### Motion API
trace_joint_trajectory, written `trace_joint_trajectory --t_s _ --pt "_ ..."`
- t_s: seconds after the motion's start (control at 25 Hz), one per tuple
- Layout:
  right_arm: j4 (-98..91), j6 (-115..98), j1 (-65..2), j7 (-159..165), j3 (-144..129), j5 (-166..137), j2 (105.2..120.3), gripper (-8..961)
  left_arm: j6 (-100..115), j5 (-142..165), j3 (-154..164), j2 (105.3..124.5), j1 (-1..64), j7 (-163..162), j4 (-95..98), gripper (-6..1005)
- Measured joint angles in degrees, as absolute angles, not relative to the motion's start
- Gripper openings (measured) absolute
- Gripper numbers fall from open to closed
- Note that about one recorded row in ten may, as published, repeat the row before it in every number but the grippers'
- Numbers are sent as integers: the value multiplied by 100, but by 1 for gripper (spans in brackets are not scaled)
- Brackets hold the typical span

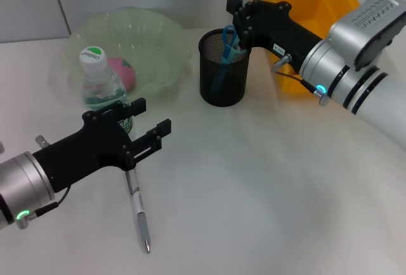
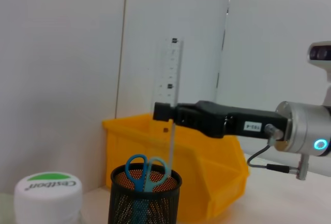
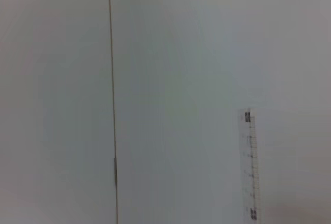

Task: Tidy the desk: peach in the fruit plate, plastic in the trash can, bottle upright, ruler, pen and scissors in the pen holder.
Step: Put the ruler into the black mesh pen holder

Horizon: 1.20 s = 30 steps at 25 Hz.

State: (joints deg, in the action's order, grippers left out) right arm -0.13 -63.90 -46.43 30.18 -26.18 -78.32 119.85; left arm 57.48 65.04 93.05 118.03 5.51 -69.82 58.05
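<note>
On my left, the left pincer (image 1: pixel 147 117) hangs low over the white table (image 1: pixel 266 186) with its black fingers spread apart and nothing between them. It sits just in front of the bottle (image 1: pixel 101 84), which stands upright with its white cap on top. The pen (image 1: pixel 138 208) lies flat on the table, its upper end passing under the left pincer and its tip pointing towards me. Behind the bottle I see the pale green fruit plate (image 1: pixel 158 46), and the peach (image 1: pixel 122 72) rests inside it, partly hidden by the bottle.

Moving to the middle, the black mesh pen holder (image 1: pixel 222 72) stands upright on the table, and the scissors (image 1: pixel 227 49) are in it, blue handles up.

On my right, the right pincer (image 1: pixel 238 14) reaches in over the far rim of the pen holder. In the left wrist view it is clamped on the clear ruler (image 2: pixel 169 94), which it holds upright, the lower end dipping into the pen holder (image 2: pixel 145 195) beside the scissors (image 2: pixel 146 169). The yellow trash can (image 1: pixel 311 2) stands just behind the right arm, next to the pen holder.
</note>
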Motion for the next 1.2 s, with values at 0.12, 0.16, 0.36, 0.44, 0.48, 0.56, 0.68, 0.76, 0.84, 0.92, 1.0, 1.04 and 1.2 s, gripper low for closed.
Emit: trace_joint_trajectory --t_s 0.12,0.16,0.36,0.44,0.48,0.56,0.68,0.76,0.84,0.92,1.0,1.04,1.2 --pt "51 -6177 -4722 3021 -2626 -7831 11986 9 5761 6505 9310 11811 593 -6982 5770 614" --pt "67 -6146 -4736 3021 -2635 -7831 11986 9 5773 6505 9310 11813 605 -6980 5759 614" --pt "114 -5965 -4794 3023 -2656 -7845 11987 9 5817 6503 9297 11831 636 -6960 5746 614" --pt "135 -5864 -4811 3023 -2654 -7848 11986 9 5818 6501 9297 11831 652 -6959 5738 614" --pt "138 -5831 -4813 3023 -2647 -7849 11986 9 5818 6500 9301 11831 673 -6959 5723 614" --pt "141 -5757 -4817 3023 -2631 -7850 11987 9 5836 6485 9307 11834 727 -6956 5666 614" --pt "151 -5671 -4829 3023 -2643 -7860 11987 9 5875 6468 9303 11841 797 -6932 5587 614" --pt "159 -5638 -4833 3023 -2637 -7864 11986 9 5875 6466 9308 11841 819 -6930 5581 614" --pt "171 -5614 -4833 3023 -2623 -7866 11986 10 5877 6467 9313 11841 835 -6926 5579 614" --pt "178 -5610 -4832 3035 -2631 -7872 11987 10 5879 6471 9313 11845 843 -6920 5578 614" --pt "178 -5607 -4832 3058 -2642 -7872 11987 10 5879 6474 9313 11846 845 -6919 5578 614" --pt "176 -5601 -4832 3118 -2661 -7878 11986 10 5879 6476 9312 11846 847 -6919 5578 614" --pt "134 -5595 -4834 3300 -2745 -7899 11966 9 5879 6488 9297 11847 853 -6912 5597 614"
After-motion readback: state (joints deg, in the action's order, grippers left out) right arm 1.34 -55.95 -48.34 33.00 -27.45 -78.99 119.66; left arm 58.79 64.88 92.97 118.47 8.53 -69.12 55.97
